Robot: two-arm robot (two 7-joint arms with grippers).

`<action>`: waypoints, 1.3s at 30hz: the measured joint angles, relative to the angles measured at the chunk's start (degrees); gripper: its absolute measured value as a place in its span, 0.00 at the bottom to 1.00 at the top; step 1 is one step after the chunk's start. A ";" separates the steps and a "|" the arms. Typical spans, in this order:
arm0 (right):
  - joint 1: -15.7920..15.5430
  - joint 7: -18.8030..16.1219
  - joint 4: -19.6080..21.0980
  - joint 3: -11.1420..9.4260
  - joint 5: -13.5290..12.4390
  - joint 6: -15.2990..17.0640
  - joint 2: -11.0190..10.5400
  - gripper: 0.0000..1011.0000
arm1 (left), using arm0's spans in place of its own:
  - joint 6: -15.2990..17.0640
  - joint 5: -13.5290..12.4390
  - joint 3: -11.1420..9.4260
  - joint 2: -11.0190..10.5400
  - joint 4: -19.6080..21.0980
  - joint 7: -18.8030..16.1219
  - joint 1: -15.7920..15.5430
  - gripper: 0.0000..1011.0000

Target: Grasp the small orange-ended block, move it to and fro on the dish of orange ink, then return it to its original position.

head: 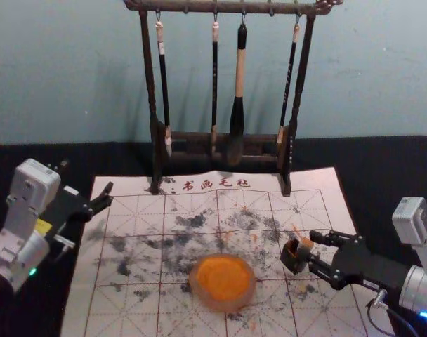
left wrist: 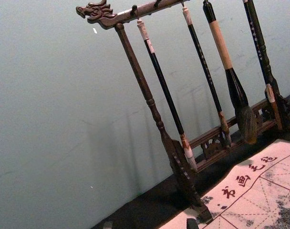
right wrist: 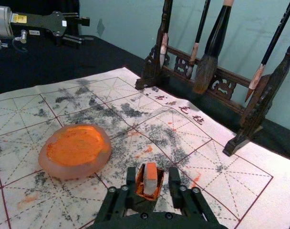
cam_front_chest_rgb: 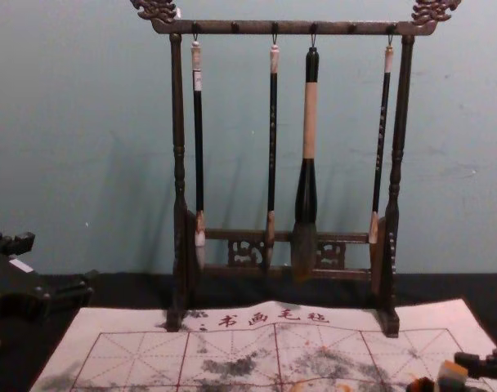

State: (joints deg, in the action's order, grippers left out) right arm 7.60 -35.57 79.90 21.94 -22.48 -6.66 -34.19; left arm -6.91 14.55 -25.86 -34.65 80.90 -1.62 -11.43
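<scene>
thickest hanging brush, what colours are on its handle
Its handle is black at both ends and tan in the middle, clearest in the chest view.

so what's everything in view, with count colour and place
large calligraphy brush: 1, black and tan, on rack
slim brushes: 3, mostly black, on rack
brush rack: 1, dark brown, behind ink dish
felt mat: 1, whitish, on cloth
cloth: 1, black, under mat
ink dish: 1, pale, orange ink, on mat
block: 1, pale and orange, at box
small box: 1, dark, orange-stained, mat's right
wall: 1, blue-green, behind
left gripper: 1, black, mat's left
right gripper: 1, black, around block
</scene>
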 joint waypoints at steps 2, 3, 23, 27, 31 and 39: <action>0.00 0.00 0.00 0.00 0.00 0.00 0.00 0.36 | 0.00 0.00 0.00 0.00 0.00 0.00 0.00 0.99; 0.00 0.00 0.00 0.00 0.00 0.00 0.00 0.34 | 0.00 0.00 0.00 0.00 0.00 0.00 0.00 0.99; 0.00 0.00 -0.01 0.00 0.00 0.00 0.00 0.09 | 0.00 0.00 0.00 0.00 0.00 0.00 0.00 0.99; 0.00 0.00 0.00 0.00 -0.01 0.04 0.00 0.09 | 0.00 0.00 0.00 0.00 0.00 0.00 0.00 0.99; -0.09 -0.30 0.22 -0.05 -0.60 0.63 -0.04 0.09 | 0.00 0.00 0.00 0.00 0.00 0.00 0.00 0.99; -0.25 -1.10 0.91 -0.10 -2.09 1.76 -0.28 0.09 | 0.00 0.00 0.00 0.00 0.00 0.00 0.00 0.99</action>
State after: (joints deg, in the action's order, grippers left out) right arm 7.36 -36.67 80.81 21.84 -24.57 -4.90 -34.47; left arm -6.91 14.55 -25.86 -34.64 80.90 -1.62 -11.43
